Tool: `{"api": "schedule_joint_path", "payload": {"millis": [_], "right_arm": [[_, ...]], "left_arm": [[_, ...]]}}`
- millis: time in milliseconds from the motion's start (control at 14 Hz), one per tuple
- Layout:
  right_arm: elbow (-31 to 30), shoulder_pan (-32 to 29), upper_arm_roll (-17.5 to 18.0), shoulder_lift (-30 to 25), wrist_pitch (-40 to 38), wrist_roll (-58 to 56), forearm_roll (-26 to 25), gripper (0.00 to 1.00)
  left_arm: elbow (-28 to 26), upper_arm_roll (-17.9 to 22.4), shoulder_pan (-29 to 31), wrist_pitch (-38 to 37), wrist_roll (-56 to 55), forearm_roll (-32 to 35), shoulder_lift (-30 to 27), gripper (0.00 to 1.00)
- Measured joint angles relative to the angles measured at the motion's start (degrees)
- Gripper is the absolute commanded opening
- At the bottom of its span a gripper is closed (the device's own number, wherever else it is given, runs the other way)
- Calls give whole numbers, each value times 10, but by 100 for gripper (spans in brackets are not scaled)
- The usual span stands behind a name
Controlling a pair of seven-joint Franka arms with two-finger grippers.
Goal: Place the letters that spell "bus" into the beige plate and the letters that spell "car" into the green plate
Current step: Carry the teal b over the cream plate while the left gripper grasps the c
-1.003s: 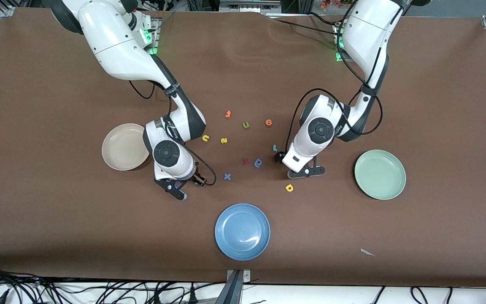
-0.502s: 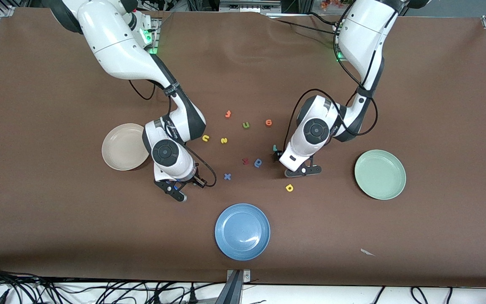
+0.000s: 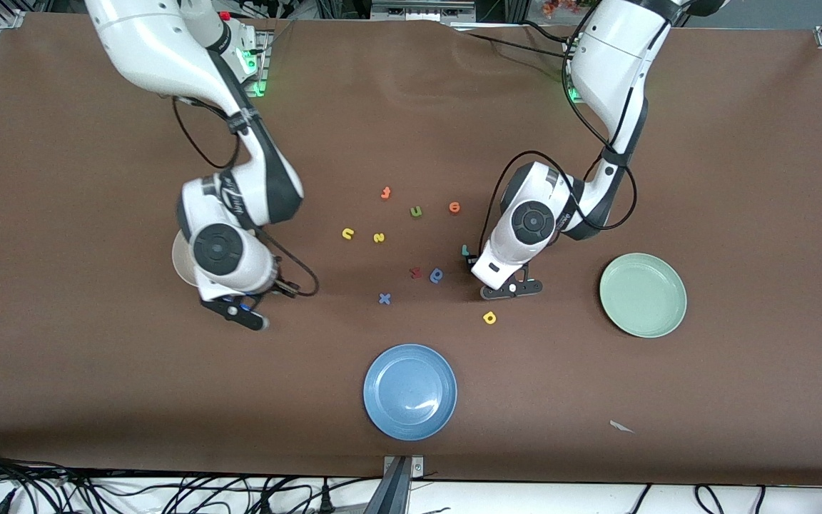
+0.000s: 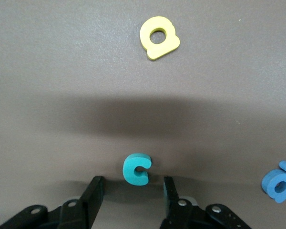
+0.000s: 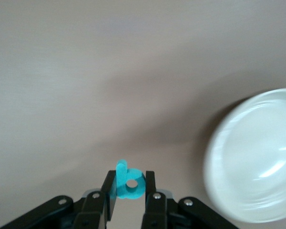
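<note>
- The right gripper is clamped on the teal b, which stands up between its fingers, lifted over bare table just beside the beige plate.
- In the front view the right arm's wrist covers part of the beige plate; the right gripper hangs past the plate's rim on the side nearer the camera.
- The left gripper is low over the table with its fingers apart, one on each side of the teal c (neither finger touches it that I can see).
- The yellow a lies near the left gripper, nearer the camera; it shows in the left wrist view too.
- The teal r lies beside the left arm's wrist.
- The yellow u and yellow s lie side by side mid-table, near each other but apart.
- The green plate sits toward the left arm's end, holding no letters.
- Other letters on the table: a blue round letter, a green u and a blue x.
- A blue plate sits nearest the camera.
</note>
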Motion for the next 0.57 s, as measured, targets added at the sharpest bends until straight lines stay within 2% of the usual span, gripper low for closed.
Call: {"api": "schedule_joint_path", "payload": {"millis": [72,215,430,573], "right_arm": [[-50,-2,-17,-28,13,-36,0,20],[-151,-3,-50,-78,47,-106,1,20],[-268,-4,-85,-121,113,-176,1,25],[-320,-4,-91,-125,167,-188,1,59]], "left_arm": [[0,1,0,0,0,0,0,42],[2,1,0,0,-1,0,0,40],[9,1,0,0,-6,0,3,37],[12,2,-1,0,-11,0,5,33]]}}
